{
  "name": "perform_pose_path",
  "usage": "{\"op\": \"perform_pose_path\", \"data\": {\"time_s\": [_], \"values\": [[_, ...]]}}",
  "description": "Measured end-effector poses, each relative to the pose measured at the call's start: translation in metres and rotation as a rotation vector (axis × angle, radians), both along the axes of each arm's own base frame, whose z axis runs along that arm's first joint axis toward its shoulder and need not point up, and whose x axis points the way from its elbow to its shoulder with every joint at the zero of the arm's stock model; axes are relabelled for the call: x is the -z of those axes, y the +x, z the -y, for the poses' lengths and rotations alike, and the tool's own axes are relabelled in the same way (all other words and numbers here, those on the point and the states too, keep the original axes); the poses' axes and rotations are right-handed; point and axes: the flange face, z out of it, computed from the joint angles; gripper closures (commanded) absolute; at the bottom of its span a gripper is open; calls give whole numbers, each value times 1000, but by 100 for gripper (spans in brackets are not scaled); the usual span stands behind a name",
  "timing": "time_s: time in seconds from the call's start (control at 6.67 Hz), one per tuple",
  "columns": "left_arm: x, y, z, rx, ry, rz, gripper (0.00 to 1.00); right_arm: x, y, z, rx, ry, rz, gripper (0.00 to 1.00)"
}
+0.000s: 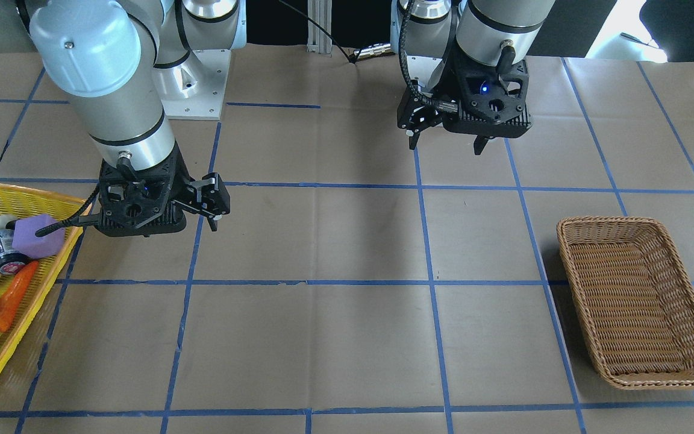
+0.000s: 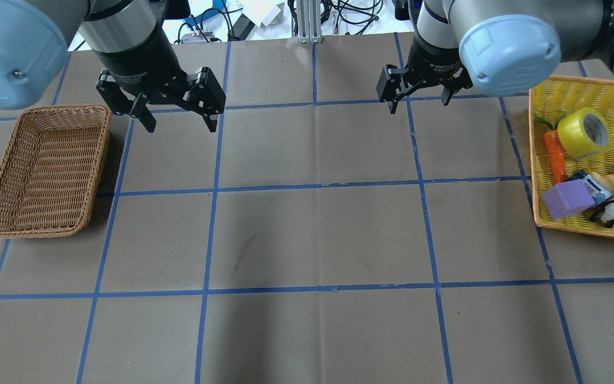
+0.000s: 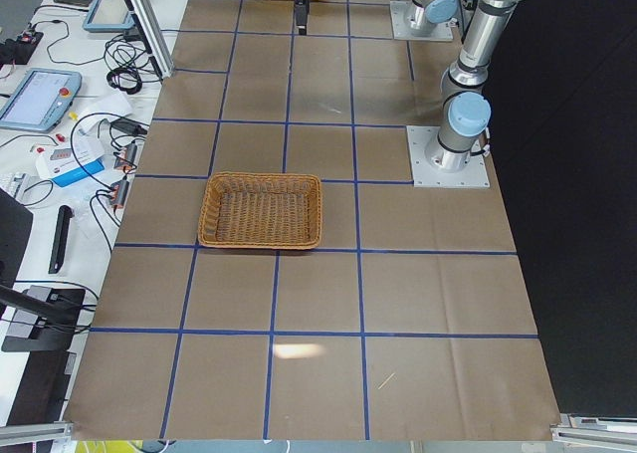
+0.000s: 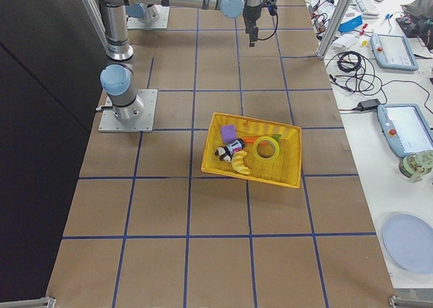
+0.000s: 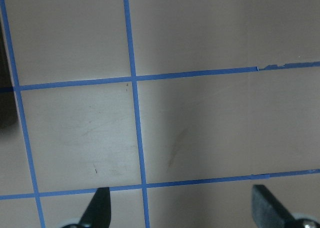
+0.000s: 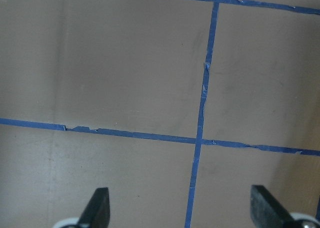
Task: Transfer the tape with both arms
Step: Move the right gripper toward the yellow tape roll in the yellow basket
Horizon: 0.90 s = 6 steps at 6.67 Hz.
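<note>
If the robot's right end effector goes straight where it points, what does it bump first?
The right end effector points down: likely the brown paper-covered table, beside a blue tape line.

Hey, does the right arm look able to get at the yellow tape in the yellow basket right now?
Probably yes. The right gripper is open and empty, above bare table near the yellow basket. The tape lies uncovered beside the carrot, with nothing over it.
</note>
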Motion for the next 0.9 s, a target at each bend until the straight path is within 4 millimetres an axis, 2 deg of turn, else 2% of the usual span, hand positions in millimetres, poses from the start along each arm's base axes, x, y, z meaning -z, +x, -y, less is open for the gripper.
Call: {"op": "perform_pose_path", "data": {"time_s": [0.45,0.6,0.75,0.9], "values": [[-1,0,0,2,-3,0,0,-4,-3,2,0,-9,-9,0],[-2,0,0,2,-4,-1,0,-2,-13,7,-3,-12,-13,0],[-2,0,0,2,-5,-1,0,-1,-36,14,12,-13,-14,0],[-3,0,0,2,-6,-1,0,1,-75,24,39,-11,-15,0]]}}
